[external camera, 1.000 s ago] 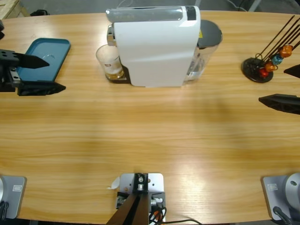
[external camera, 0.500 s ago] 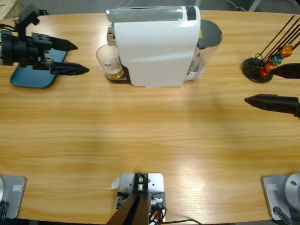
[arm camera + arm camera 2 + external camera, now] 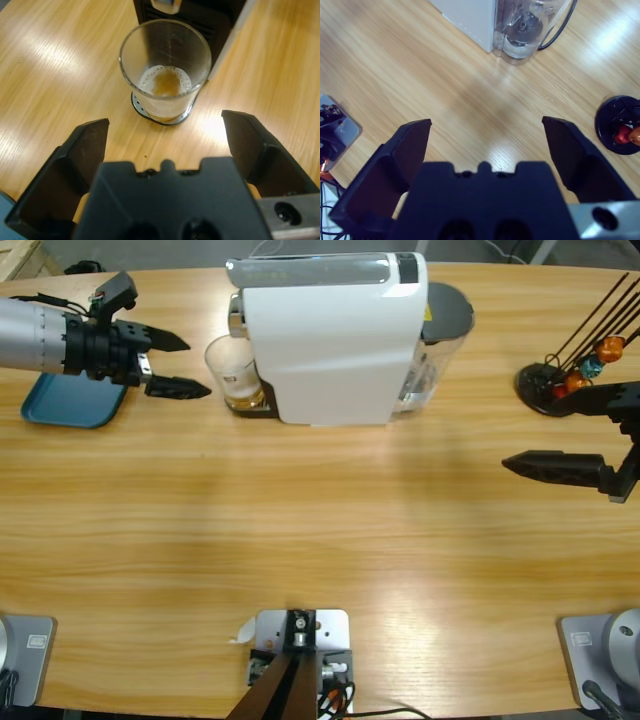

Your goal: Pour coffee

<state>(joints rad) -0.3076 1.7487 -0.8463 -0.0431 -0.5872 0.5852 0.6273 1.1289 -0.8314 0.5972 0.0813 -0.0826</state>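
A small clear glass tumbler stands on the drip tray under the spout of the white coffee machine. A little amber-brown coffee lies at its bottom. My left gripper is open just left of the glass, one jaw on each side of its line, not touching it. The left wrist view looks down into the tumbler, with foamy coffee inside and my left gripper open short of it. My right gripper hangs open at the table's right, holding nothing. It is over bare wood.
A blue tray lies at the far left under the left arm. A black stand of thin sticks with orange and blue balls is at the right, near the right gripper. The machine's clear water tank sits at the machine's right side.
The left arm has come down and moved right, bringing its open jaws close to the glass. The right gripper has crept leftward.
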